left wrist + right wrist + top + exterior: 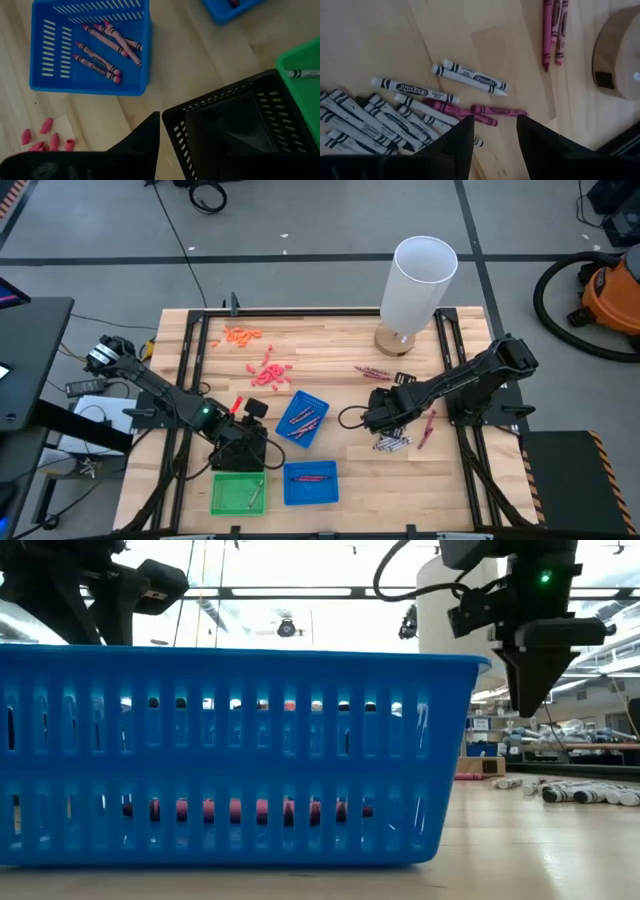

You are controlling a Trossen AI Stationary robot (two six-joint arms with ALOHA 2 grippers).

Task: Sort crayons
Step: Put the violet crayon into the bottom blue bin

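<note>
The wooden table (330, 365) stands on a grey floor. At its near edge sit a green tray (238, 493) and a blue tray (311, 483) holding red crayons. Just beyond, the left gripper (243, 442) hovers above a black tray (235, 125). Right of centre, the right gripper (492, 132), jaws spread, hovers over loose white and red crayons (415, 90). A farther blue tray (302, 419) holds more.
</note>
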